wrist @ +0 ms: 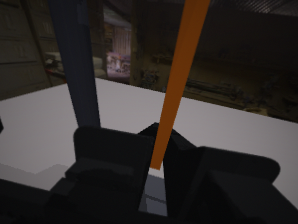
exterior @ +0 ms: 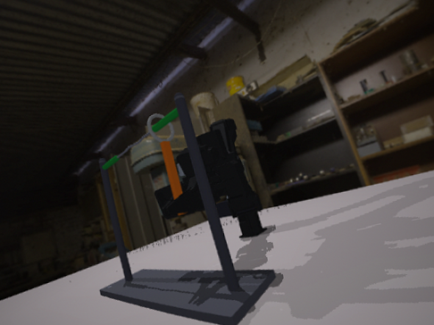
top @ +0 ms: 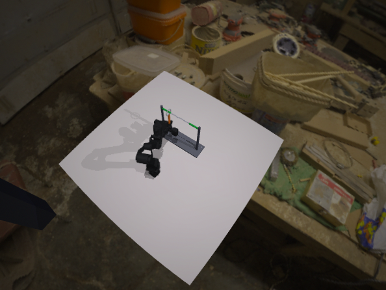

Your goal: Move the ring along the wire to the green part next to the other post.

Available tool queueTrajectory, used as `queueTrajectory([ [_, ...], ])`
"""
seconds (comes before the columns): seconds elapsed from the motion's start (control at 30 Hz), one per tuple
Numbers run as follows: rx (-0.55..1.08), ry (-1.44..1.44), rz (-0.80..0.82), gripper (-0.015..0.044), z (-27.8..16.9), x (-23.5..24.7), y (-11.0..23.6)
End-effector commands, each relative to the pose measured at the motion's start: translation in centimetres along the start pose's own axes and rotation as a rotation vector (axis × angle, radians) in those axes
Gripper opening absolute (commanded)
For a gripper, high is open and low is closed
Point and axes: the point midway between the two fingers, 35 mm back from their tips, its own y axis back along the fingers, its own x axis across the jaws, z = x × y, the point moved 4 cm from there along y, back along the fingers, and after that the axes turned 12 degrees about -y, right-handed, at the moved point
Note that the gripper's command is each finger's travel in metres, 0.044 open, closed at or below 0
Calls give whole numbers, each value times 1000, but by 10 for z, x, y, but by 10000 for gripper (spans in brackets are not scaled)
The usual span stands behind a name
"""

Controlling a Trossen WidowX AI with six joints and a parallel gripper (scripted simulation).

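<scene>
The grey ring (top: 169, 112) (exterior: 160, 126) hangs around the green part (top: 166, 110) (exterior: 165, 120) of the wire beside one post (top: 161, 114) (exterior: 206, 198) (wrist: 77, 65). Its orange handle (top: 169, 119) (exterior: 171, 170) (wrist: 176, 85) hangs straight down. My gripper (top: 169, 125) (exterior: 177, 203) (wrist: 160, 127) is shut on the lower end of the handle. The thin grey wire (top: 180, 119) (exterior: 133, 146) runs to the other green part (top: 193, 124) (exterior: 110, 162) at the other post (top: 198, 138) (exterior: 115, 223). The ring appears clear of the grey wire.
The posts stand on a dark base plate (top: 190, 147) (exterior: 171, 297) on the white table top (top: 195, 201) (exterior: 379, 294). The arm's base (top: 153, 167) (exterior: 249, 222) stands beside the plate. Workshop clutter lies beyond the table's edges.
</scene>
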Motion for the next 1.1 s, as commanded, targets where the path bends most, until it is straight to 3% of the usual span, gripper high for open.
queueTrajectory([
  [0.0,2,-4,-6,-150,-7,-2,-1],
  [0.63,2,-4,-6,-150,-8,-2,-1],
  [1.0,3,1,-1,139,-8,-2,-1],
  [1.07,3,0,-1,160,-8,-1,1],
])
